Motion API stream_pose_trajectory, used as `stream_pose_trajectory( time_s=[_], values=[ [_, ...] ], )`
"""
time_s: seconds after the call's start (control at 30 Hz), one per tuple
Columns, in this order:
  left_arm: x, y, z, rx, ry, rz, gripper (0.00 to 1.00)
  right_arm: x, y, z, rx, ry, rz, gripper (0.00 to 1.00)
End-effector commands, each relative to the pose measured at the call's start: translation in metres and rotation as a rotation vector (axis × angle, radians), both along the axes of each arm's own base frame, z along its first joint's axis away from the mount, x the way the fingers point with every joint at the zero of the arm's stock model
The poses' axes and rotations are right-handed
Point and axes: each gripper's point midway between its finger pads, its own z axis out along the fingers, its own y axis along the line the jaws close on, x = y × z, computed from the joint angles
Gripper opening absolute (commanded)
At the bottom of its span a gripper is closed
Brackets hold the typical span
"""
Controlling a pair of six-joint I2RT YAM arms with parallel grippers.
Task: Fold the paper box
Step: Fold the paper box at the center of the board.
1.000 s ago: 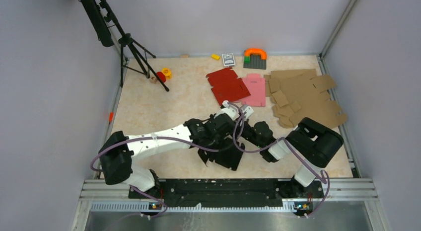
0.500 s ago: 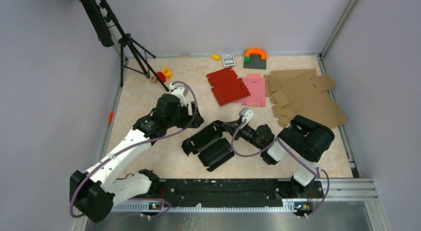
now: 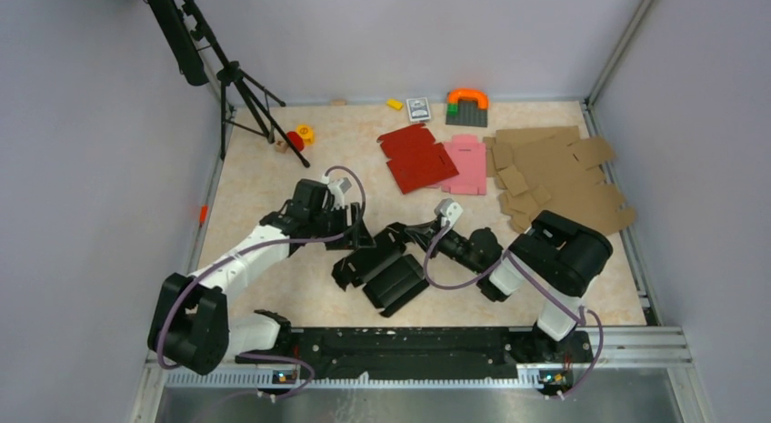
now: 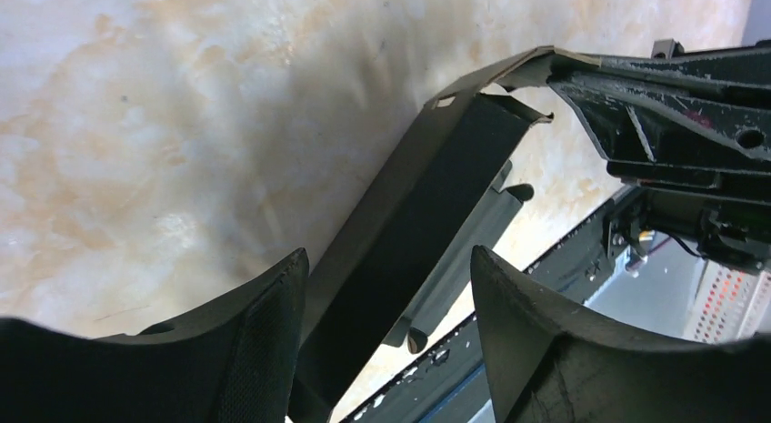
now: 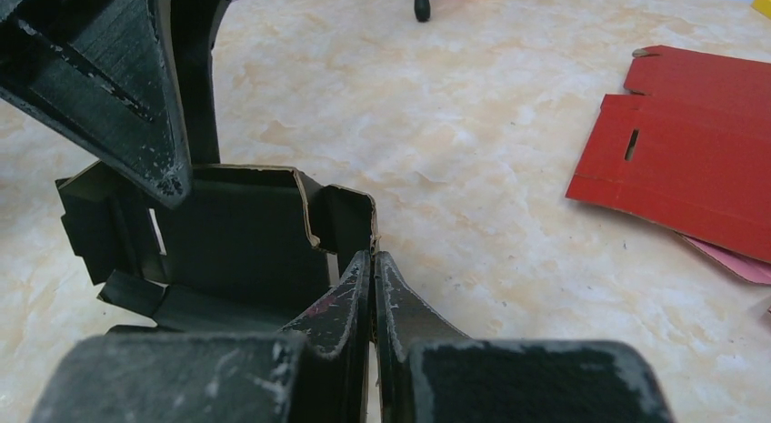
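Paper box (image 3: pixel 386 270), long axis diagonal (far-right end at right tool (image 3: pixel 411 234))

The paper box (image 3: pixel 386 277) is a matte black thin-cardboard blank, partly folded. It is laid on the table (image 3: pixel 273 177) near the front middle. Several panels and flaps are raised off the surface, and slotted tabs are seen along one side.

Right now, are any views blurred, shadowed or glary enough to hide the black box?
Top external: even light, sharp, but the paper box blends with the dark right arm. Left wrist: its fingers are soft, and a broad shadow dims the table beside the box. Right wrist: box edges and red blank crisp; no glare.
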Motion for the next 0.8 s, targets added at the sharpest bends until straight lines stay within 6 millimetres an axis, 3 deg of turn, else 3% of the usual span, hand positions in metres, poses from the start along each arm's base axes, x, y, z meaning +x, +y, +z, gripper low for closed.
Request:
stream_pose_trajectory(
  time_s=[0.0,0.2,0.33,0.57,0.77],
  values=[
    [-0.003,-0.017,0.006,-0.105,-0.015,-0.08,0.64,0.004,0.011,0.051,0.144,-0.151,0.028,0.0],
    [-0.005,-0.027,0.015,-0.174,-0.033,-0.116,0.49,0.005,0.014,0.052,0.162,-0.147,0.033,0.0],
    [-0.011,-0.035,0.024,-0.236,-0.02,-0.162,0.57,0.007,0.017,0.055,0.165,-0.152,0.037,0.0],
    [-0.019,-0.043,0.035,-0.327,-0.014,-0.194,0.55,0.009,0.019,0.064,0.175,-0.165,0.034,0.0],
    [-0.017,-0.044,0.034,-0.332,-0.017,-0.179,0.38,0.01,0.018,0.066,0.189,-0.172,0.024,0.0]
  ],
)
